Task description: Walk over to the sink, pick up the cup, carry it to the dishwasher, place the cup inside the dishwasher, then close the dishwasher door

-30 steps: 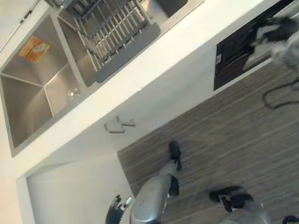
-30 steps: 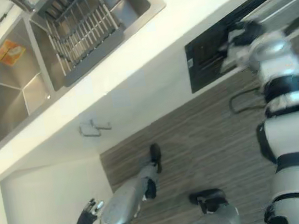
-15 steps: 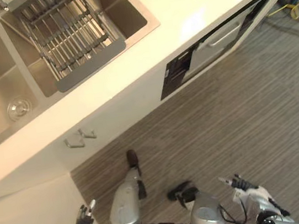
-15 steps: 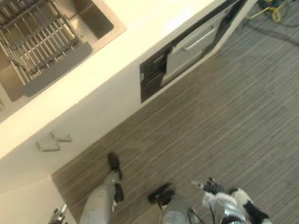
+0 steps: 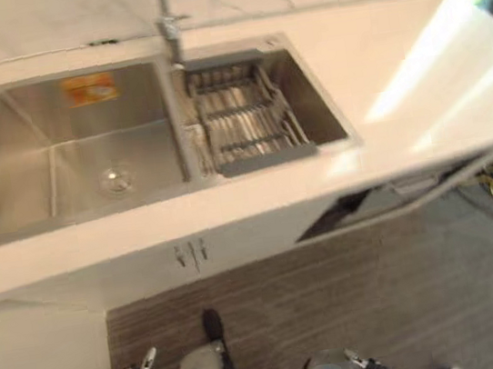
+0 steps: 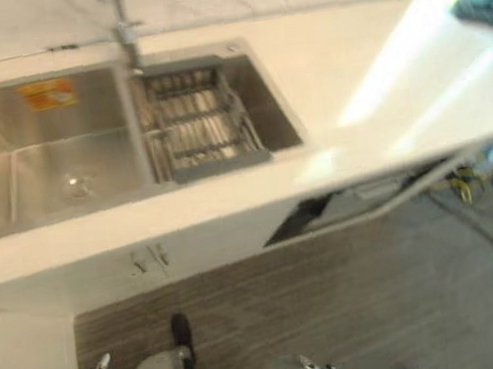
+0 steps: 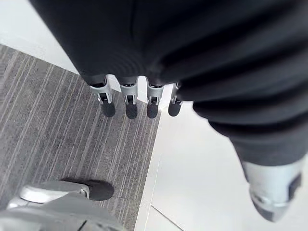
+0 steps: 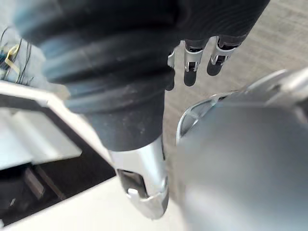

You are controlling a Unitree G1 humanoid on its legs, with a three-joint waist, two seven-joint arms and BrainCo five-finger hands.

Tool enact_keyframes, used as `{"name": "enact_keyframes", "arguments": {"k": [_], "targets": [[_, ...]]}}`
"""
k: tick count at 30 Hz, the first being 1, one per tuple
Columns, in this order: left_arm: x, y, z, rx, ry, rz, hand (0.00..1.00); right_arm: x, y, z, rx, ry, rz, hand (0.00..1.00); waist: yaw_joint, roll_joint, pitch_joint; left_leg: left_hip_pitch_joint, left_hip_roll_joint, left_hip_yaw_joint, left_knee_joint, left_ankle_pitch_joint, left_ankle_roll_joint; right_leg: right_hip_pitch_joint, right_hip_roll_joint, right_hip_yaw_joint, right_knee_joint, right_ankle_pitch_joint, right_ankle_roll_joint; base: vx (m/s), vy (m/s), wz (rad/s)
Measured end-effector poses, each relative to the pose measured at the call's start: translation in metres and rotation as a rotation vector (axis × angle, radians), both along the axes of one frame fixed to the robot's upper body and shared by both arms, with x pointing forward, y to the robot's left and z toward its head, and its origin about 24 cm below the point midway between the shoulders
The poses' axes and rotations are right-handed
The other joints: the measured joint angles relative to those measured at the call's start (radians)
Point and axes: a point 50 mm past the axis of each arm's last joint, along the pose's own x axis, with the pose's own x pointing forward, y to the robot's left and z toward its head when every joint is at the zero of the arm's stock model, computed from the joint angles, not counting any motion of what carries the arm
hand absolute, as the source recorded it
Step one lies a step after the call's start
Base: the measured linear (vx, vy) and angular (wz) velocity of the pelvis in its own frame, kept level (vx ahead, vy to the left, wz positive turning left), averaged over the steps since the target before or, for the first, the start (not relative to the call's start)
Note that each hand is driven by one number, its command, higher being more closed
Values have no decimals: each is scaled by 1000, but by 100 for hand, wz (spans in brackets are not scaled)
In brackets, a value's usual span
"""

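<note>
The cup (image 5: 115, 178) was not in view; that small round glint on the bottom of the left basin of the sink (image 5: 20, 143) was the drain. I expected the cup to be light, stiff, slick if wet and easy to crack against the steel. It would best be taken round its side wall with fingers and thumb opposed, not by the lip. The left basin was empty, with the wire rack (image 5: 242, 121) in the other basin beside it.

Both hands were well apart from the sink, down low over the floor (image 5: 334, 282) on the near side of the counter (image 5: 377, 65). The left hand (image 7: 126, 100) hung with fingers straight, holding nothing, and the right hand (image 8: 191, 65) dangled just as slack and empty. The drain lay ahead of and above them — nearer the left hand's side.
</note>
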Motion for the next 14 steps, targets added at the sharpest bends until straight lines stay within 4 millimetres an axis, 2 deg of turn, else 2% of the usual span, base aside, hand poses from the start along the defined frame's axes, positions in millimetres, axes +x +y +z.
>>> {"name": "enact_keyframes", "arguments": {"k": [1, 2, 4, 5, 6, 7, 9, 11, 12, 13, 14], "targets": [[3, -2, 0, -5, -1, 1, 0, 1, -1, 1, -3, -9, -7, 0, -2, 6, 0, 7, -5, -23, 1, -2, 3, -15, 23, 23, -28, -10, -3, 191, -20, 99], [13, -7, 0, -13, -12, 6, 0, 0, -5, 2, -19, -21, -13, 0, -6, 26, -5, 11, -7, -65, 3, -8, 13, -71, 71, 88, -63, -16, -14, 153, -17, 93], [30, -15, 2, -31, -45, 6, 0, -7, -9, 4, -40, -29, -30, 0, -11, 53, -11, 18, -6, -137, 6, -15, 22, -159, 132, 231, -72, -13, -24, 158, -29, 110], [37, -19, 3, -42, -62, 7, 0, -11, -8, 4, -39, -27, -40, 0, -19, 59, -10, 31, -8, -166, 7, -18, 27, -186, 152, 303, -73, -8, -30, 170, -63, 129], [40, -25, 3, -57, -67, 9, 0, -14, -3, 2, -30, -19, -29, 0, -35, 55, -12, 45, -9, -186, 13, -24, 32, -200, 165, 375, -76, 7, -22, 143, -87, 126], [39, -28, 2, -71, -67, 26, 0, -16, 0, 2, -25, -16, -25, 0, -40, 44, -20, 60, -13, -184, 22, -38, 27, -201, 162, 410, -81, 21, -22, 198, -138, 113], [36, -24, 2, -65, -66, 37, 0, -20, 7, 1, -18, -15, -14, 0, -38, 15, -48, 93, -22, -159, 22, -61, 16, -159, 137, 407, -158, 74, -36, 247, -201, 101], [27, -16, 1, -45, -59, 73, 0, -20, 15, 0, 0, -9, 20, 0, -35, -22, -85, 105, -41, -112, 15, -73, -2, -107, 113, 404, -259, 166, -51, 238, -232, 74], [21, -15, -1, -49, -47, 111, 0, -19, 16, 0, 8, -5, 47, 0, -29, -35, -115, 122, -45, -98, 1, -73, -17, -73, 105, 380, -303, 182, -38, 224, -211, 38], [16, -23, -3, -74, -33, 119, 0, -17, 10, 1, -4, -7, 62, 0, -30, 0, -145, 134, -24, -88, -28, -70, -37, -55, 122, 363, -330, 184, -49, 219, -176, 31], [10, -26, -5, -90, -17, 133, 0, -15, 8, 2, -9, -13, 63, 0, -30, 4, -149, 141, -18, -90, -30, -63, -48, -43, 129, 353, -349, 186, -51, 114, -69, 15]]}}
